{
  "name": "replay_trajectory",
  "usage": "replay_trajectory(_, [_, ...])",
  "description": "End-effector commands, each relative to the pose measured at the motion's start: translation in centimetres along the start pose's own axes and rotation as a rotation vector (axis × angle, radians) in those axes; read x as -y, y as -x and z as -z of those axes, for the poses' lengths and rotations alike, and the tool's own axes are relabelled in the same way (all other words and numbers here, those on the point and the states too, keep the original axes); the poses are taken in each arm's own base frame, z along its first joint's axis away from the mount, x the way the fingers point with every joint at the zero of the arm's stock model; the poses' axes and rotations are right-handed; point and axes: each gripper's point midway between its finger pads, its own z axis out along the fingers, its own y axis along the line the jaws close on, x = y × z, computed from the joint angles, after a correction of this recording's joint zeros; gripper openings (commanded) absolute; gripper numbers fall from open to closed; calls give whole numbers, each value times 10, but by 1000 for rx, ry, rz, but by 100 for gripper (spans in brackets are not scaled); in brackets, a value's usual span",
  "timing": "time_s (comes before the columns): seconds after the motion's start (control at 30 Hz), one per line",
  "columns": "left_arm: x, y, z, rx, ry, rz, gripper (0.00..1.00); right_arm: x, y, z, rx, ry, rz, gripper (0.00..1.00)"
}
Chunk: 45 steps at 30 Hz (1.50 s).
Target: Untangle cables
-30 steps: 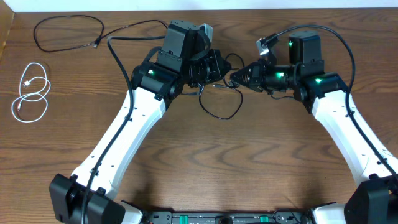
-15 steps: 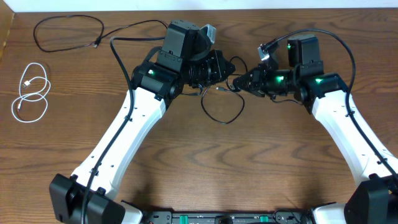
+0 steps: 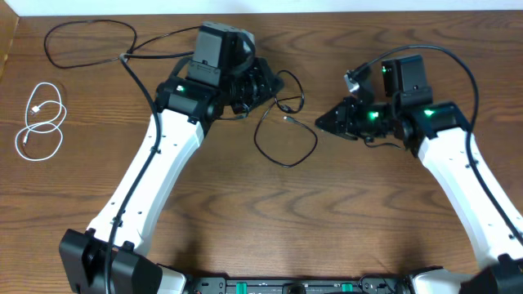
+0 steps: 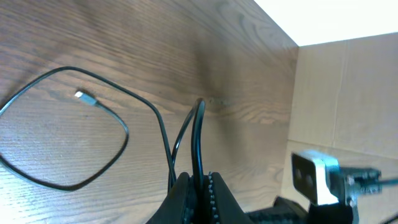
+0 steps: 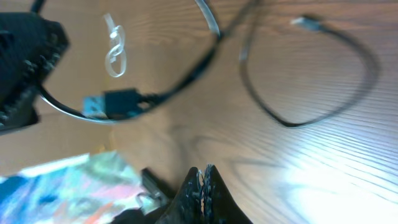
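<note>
The left claw (image 4: 198, 182) is clamped tight on a thin black cable (image 3: 285, 165), gripping a doubled bend of it that pokes up past the fingertips. From there the cable hangs in one open loop above the brown wooden table (image 3: 245, 229), its small plug end inside the loop. The right claw (image 3: 321, 124) hovers just beside that loop, fingers pressed together on nothing. Well off to the left lie a second thin black cable (image 3: 127, 56) and a short white coiled cord (image 3: 38, 125), apart from each other.
</note>
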Motion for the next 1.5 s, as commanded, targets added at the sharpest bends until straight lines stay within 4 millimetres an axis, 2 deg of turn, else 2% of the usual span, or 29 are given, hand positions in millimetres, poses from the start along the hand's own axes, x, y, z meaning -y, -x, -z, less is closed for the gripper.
replay_trajectory(0.0, [7, -4, 2, -13, -20, 42, 8, 2, 6, 7, 57, -65, 52, 1])
replay_trajectory(0.2, [17, -18, -2, -57, -39, 85, 8, -34, 6, 4, 37, 100, 134, 1])
replay_trajectory(0.3, [19, -21, -4, -65, -39, 133, 7, -43, 5, 0, 46, 113, 175, 1])
replay_trajectory(0.5, [19, -23, -4, -69, -37, 112, 8, -44, 13, -4, 90, 80, 141, 2])
replay_trajectory(0.77, [19, -24, -4, -71, -38, 96, 8, -49, 10, -4, 75, 109, 133, 1])
replay_trajectory(1.23, [30, -40, -8, -125, -64, 98, 8, -53, 5, -11, 68, 91, 135, 2])
replay_trajectory(1.47, [32, -42, -7, -135, -71, 106, 8, -54, 2, -12, 60, 92, 127, 2])
